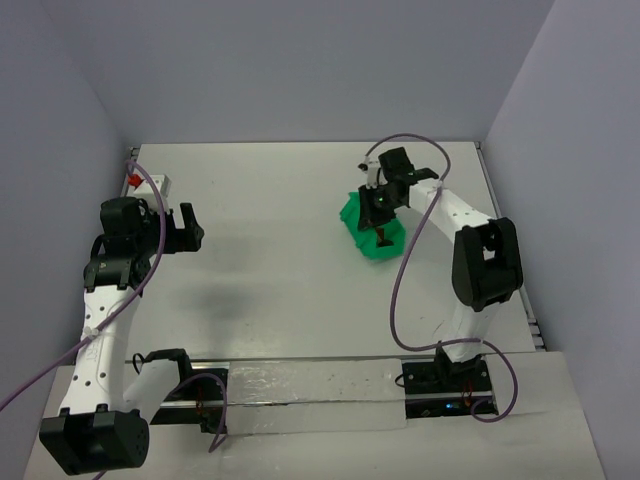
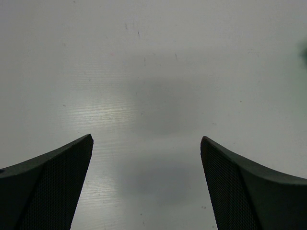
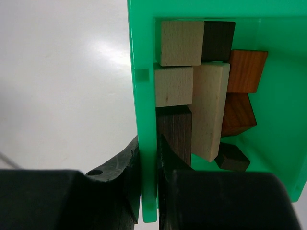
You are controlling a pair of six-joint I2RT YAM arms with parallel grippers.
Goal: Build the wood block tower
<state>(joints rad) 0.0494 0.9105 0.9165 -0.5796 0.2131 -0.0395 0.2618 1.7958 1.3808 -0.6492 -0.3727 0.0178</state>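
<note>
where the wood blocks lie: small wood blocks (image 3: 208,105) in light tan, reddish-brown and dark brown are packed loosely inside a bright green plastic bin (image 3: 143,48), which is held right of centre over the white table (image 1: 280,220).
right gripper: the black two-finger right gripper (image 3: 148,158) is clamped on one side wall of the bin, one finger placed outside and the other inside, just beside a dark brown grained block (image 3: 175,129).
left gripper: the black left gripper (image 2: 146,143) is held over bare table at the left, well apart from the bin, jaws spread wide, nothing between them.
block count: three tan, two reddish-brown and three dark pieces are seen.
</note>
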